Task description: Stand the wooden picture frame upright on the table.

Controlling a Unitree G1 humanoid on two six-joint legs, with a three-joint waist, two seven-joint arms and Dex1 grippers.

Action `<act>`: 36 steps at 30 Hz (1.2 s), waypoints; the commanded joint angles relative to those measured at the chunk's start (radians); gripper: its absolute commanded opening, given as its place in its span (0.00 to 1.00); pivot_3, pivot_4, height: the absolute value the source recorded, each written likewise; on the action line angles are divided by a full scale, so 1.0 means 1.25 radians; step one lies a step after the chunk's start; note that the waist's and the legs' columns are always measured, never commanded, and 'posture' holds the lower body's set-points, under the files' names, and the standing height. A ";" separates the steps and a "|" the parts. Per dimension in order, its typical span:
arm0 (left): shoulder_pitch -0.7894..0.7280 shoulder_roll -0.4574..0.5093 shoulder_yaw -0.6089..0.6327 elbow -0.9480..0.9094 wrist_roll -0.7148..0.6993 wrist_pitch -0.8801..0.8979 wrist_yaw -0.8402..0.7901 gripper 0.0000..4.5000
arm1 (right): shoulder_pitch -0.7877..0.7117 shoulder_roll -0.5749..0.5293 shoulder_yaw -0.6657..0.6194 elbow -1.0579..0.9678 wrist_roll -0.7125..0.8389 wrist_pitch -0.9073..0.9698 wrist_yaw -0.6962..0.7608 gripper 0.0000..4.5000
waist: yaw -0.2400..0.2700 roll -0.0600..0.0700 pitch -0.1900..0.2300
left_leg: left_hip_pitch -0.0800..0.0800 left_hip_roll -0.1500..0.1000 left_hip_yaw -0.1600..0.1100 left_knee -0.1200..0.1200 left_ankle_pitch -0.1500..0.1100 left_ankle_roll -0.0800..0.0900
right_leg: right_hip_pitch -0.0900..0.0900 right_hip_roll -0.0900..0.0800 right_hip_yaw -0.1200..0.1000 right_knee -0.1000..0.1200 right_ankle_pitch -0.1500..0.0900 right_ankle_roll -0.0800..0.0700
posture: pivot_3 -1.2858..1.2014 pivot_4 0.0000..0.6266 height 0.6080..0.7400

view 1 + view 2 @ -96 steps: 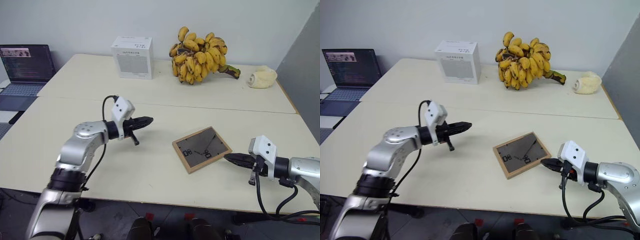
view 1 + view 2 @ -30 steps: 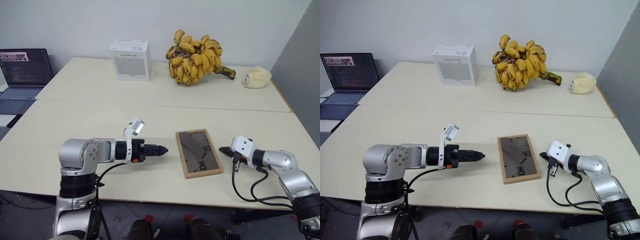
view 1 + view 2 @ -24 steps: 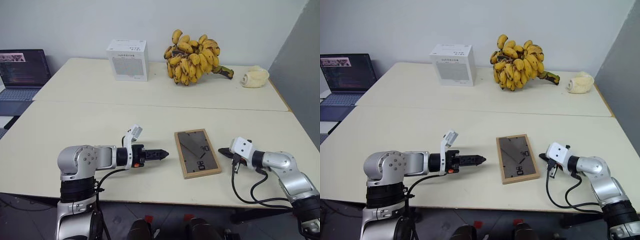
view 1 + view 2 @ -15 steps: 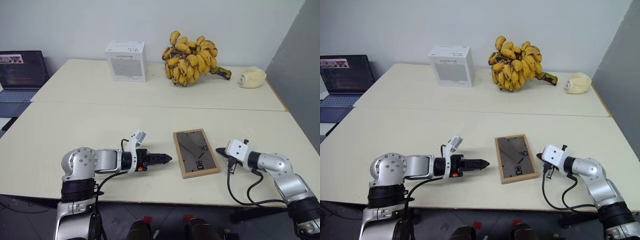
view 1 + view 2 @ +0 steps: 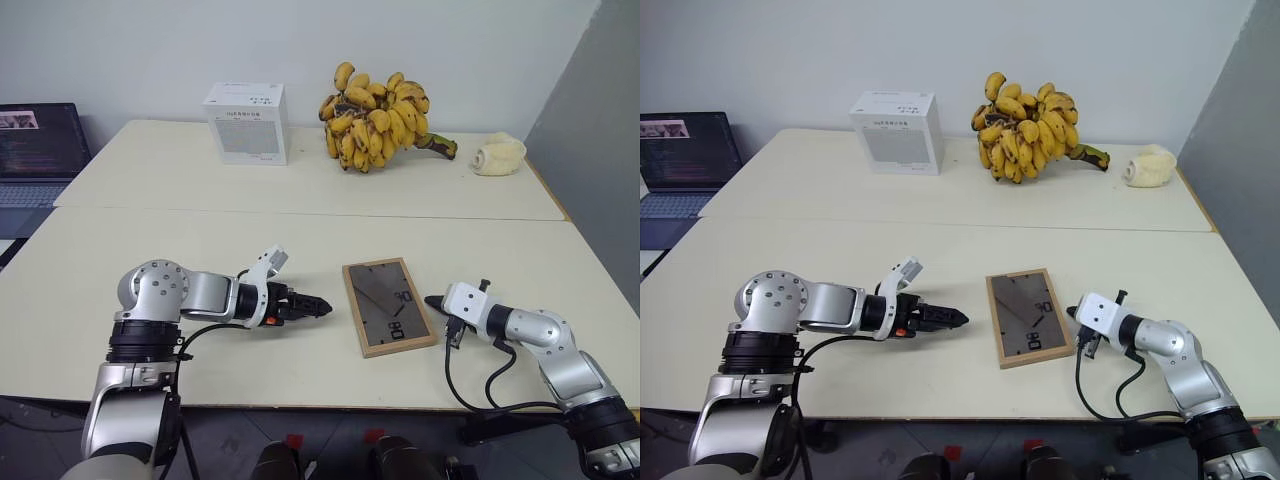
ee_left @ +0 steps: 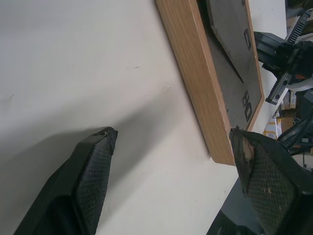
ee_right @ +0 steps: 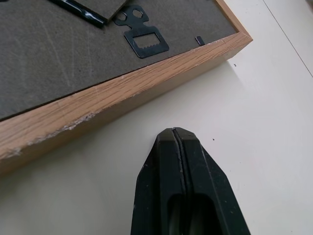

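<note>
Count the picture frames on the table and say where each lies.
1. The wooden picture frame lies flat, back panel up, near the front edge of the table, between the left gripper and right gripper.

Silver-grey metal arms, white wrist camera blocks, black cables; left hand [image 5: 318,305], right hand [image 5: 432,301], black textured fingers

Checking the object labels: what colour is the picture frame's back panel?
Dark grey-brown, on the wooden picture frame; clearest in the right wrist view.
</note>
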 commanded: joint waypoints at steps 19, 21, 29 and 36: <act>0.070 -0.127 0.078 0.005 -0.180 0.004 0.302 0.87 | -0.035 0.179 0.087 -0.064 -0.049 0.186 -0.050 0.00 | -0.004 -0.002 -0.004 | 0.008 0.000 0.001 -0.007 0.000 -0.001 | 0.006 0.000 0.002 -0.005 0.000 0.000 | 0.52 0.24 1.00; 0.080 -0.134 0.086 0.007 -0.195 0.004 0.327 0.87 | -0.046 0.193 0.087 -0.059 -0.052 0.198 -0.066 0.00 | -0.004 -0.002 -0.004 | 0.008 0.000 0.001 -0.007 0.000 -0.001 | 0.006 0.000 0.002 -0.005 0.000 0.000 | 0.52 0.24 1.00; 0.129 -0.118 0.069 -0.017 -0.313 0.004 0.401 0.87 | -0.061 0.190 0.088 -0.049 -0.059 0.206 -0.080 0.00 | -0.004 -0.002 -0.004 | 0.008 0.000 0.002 -0.008 0.000 -0.002 | 0.005 0.000 0.002 -0.006 0.000 0.000 | 0.52 0.24 1.00; 0.177 -0.105 0.027 -0.038 -0.395 -0.065 0.500 0.87 | -0.061 0.180 0.084 -0.054 -0.043 0.220 -0.074 0.00 | -0.003 -0.002 -0.004 | 0.008 0.000 0.002 -0.010 -0.001 -0.002 | 0.005 -0.001 0.003 -0.006 -0.001 -0.001 | 0.52 0.24 1.00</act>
